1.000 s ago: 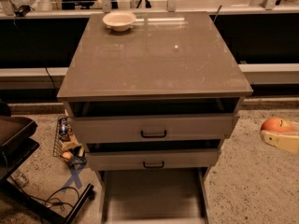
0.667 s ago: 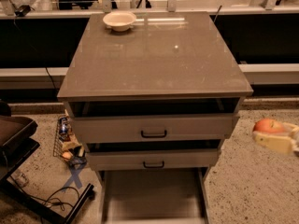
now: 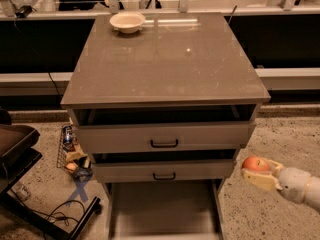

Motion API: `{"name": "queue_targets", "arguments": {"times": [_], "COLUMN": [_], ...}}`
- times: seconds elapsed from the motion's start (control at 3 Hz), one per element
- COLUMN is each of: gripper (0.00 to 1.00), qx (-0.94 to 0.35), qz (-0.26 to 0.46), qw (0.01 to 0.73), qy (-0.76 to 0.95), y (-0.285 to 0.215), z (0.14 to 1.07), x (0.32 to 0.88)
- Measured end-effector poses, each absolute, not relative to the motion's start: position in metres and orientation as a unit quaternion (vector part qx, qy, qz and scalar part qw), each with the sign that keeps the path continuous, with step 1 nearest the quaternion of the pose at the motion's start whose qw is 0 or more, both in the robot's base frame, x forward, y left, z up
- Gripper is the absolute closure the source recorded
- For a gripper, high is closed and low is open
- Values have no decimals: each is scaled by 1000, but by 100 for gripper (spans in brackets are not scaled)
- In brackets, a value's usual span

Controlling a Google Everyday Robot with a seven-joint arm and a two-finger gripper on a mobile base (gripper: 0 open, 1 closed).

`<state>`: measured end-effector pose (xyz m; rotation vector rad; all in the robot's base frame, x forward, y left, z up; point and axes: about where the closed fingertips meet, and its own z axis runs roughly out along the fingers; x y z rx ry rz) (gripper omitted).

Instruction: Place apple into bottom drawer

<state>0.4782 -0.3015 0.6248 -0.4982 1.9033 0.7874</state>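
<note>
Though beside bottom drawer (image 3: 162, 210), tool (image 3: 256, 172) with apple (image 3: 255, 163) outside cabinet (image 3: 165, 64).

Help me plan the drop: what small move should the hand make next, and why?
Probably shift left in the view: the hand holds the apple to the right of the cabinet, beside the open bottom drawer, not over its bare floor.
</note>
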Motion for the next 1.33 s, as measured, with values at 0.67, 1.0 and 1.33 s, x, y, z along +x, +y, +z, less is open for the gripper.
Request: {"name": "queue_targets", "arguments": {"times": [0.67, 1.0, 1.33], "gripper": [100, 100, 100], "qx": [-307, -365, -365], "qz": [341, 318, 318], "qw": [509, 508, 508], "qy": [728, 713, 713], "y": [-285, -290, -290], "z": [508, 469, 469], "x": [478, 484, 484]}}
